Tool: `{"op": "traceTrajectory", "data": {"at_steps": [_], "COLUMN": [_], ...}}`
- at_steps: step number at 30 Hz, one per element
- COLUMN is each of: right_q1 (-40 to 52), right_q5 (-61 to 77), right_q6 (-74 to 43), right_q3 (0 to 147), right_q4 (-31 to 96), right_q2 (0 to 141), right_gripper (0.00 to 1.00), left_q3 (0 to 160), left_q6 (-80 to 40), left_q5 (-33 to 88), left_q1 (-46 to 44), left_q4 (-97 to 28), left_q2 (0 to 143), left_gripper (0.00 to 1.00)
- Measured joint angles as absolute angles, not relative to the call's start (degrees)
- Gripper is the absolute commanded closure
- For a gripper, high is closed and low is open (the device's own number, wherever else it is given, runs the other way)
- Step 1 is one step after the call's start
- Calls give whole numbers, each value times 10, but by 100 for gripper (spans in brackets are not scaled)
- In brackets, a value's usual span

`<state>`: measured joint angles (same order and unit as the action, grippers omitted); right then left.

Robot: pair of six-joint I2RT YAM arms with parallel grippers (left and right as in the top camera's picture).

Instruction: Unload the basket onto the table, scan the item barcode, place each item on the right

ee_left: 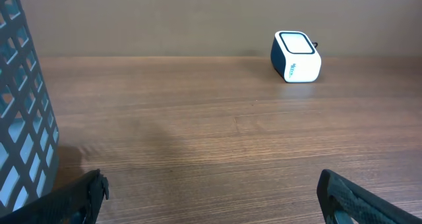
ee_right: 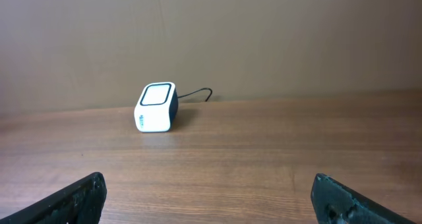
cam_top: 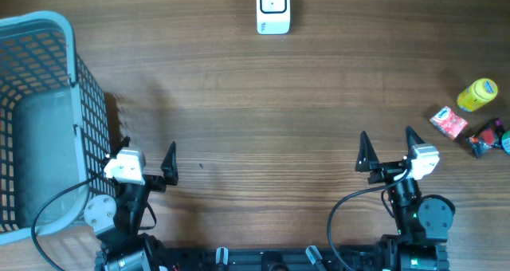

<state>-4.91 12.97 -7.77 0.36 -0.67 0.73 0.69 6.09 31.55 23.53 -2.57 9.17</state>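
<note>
- A light-blue mesh basket (cam_top: 89,104) stands at the left edge of the desk (cam_top: 279,104). Only its grey floor shows inside.
- The left hand (cam_top: 147,147) sits just beside the basket, fingers spread apart and holding nothing.
- The right hand (cam_top: 387,137) is likewise spread wide and holds nothing.
- The white scanner (cam_top: 273,8) stands at the far middle of the desk.
- The items lie loose at the right edge: a yellow tub (cam_top: 477,94), a red packet (cam_top: 449,122) and a dark packet (cam_top: 484,135).
</note>
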Motion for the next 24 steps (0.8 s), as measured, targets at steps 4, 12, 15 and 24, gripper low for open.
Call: {"op": "traceTrajectory", "data": {"at_steps": [4,12,15,24], "right_q1": [-49,-49,-49,-49], "right_q5": [128,126,125,125], "right_q6": [-84,-84,-84,-84], "right_q3": [4,4,4,4], "right_q4": [-6,-6,-6,-6], "right_q2": [7,7,7,7], "right_gripper": [0,0,0,0], "left_q3": [7,7,7,7], "left_q6": [61,61,61,61], "left_q5": [316,306,307,272], "left_q1": [235,147,120,70], "left_q4": [-26,-25,-25,-26], "left_q2": [92,92,92,26], "left_gripper": [0,0,0,0]}}
